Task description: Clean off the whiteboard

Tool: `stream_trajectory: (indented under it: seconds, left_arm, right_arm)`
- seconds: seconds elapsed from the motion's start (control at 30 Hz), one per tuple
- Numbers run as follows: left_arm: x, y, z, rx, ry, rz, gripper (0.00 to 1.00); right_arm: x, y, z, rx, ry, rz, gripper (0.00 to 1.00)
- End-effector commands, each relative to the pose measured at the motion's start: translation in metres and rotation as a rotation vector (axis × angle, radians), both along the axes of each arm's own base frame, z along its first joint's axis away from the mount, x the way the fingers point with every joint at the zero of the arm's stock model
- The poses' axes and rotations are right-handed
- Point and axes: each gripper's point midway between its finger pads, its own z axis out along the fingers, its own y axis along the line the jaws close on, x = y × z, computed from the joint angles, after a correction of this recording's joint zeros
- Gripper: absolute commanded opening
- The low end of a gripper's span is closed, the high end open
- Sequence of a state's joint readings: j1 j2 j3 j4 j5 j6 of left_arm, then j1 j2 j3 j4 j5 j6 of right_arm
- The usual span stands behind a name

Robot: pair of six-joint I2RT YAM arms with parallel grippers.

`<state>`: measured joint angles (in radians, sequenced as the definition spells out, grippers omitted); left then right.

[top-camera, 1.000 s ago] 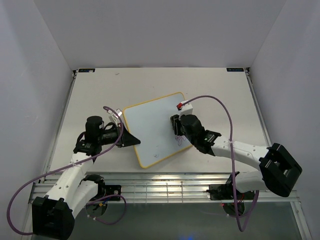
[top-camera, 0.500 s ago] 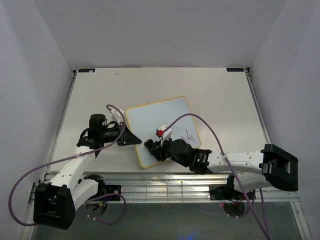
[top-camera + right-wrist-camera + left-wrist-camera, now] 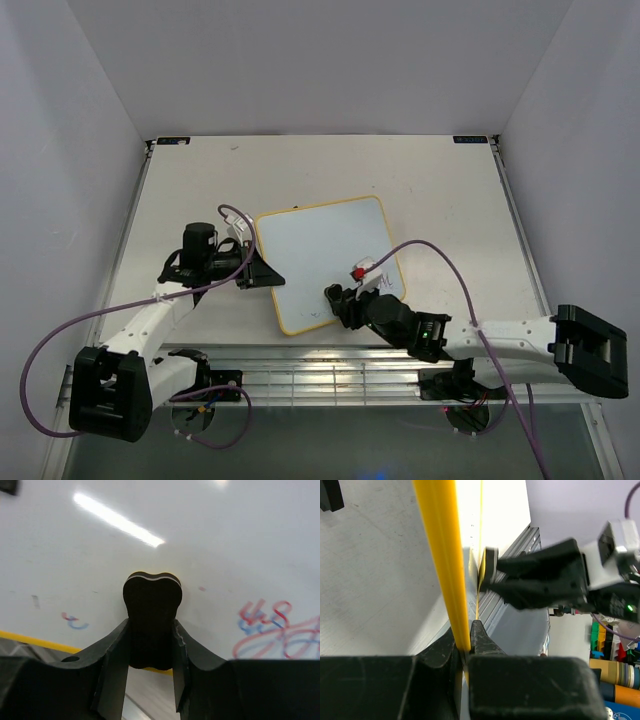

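Left gripper (image 3: 262, 270) is clamping the yellow left edge of the whiteboard (image 3: 320, 245), which is lying tilted mid-table (image 3: 450, 200). Right gripper (image 3: 338, 304) is grasping a black eraser (image 3: 152, 615) and touching it to the board's near part. Red-blue scribble (image 3: 270, 630) is sitting just right of the eraser.

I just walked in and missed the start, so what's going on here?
Two robot arms are cleaning a whiteboard. The left gripper is clamped on the board's yellow left edge. The right gripper holds a small black eraser against the surface near the front edge. Most of the board looks clean, but red and blue scribbles by the near right corner are not yet wiped.
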<state>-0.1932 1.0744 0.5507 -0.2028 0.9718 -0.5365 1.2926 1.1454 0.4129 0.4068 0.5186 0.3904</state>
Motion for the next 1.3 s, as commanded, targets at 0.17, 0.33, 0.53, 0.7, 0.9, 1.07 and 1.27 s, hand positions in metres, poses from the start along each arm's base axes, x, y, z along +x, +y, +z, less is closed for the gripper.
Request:
stream_trajectory:
  seconds: [0.17,0.33,0.53,0.7,0.9,1.07,1.27]
  left_arm:
    - [0.007,-0.007,0.029,-0.048,-0.113,-0.065,0.00]
    - [0.008,-0.007,0.026,-0.045,-0.105,-0.054,0.00]
    - [0.007,-0.007,0.028,-0.054,-0.095,-0.043,0.00]
    - [0.007,-0.007,0.027,-0.054,-0.092,-0.037,0.00]
    - [0.006,-0.007,0.024,-0.056,-0.079,-0.040,0.00]
    - [0.002,-0.007,0.025,-0.066,-0.084,-0.058,0.00]
    - [-0.001,-0.008,0.028,-0.074,-0.089,-0.073,0.00]
  right_arm:
    - [0.025,-0.077,-0.022,-0.019,0.011,-0.211,0.08]
    - [0.015,-0.029,0.000,0.031,-0.006,-0.081,0.08]
    - [-0.018,0.048,0.039,0.118,-0.065,0.073,0.08]
    - [-0.046,0.091,0.059,0.193,-0.080,0.129,0.08]
    - [-0.050,0.104,0.049,0.155,-0.059,0.072,0.08]
    - [-0.014,0.050,0.022,0.069,-0.053,-0.076,0.08]
    - [0.023,-0.027,-0.014,-0.041,-0.024,-0.265,0.08]
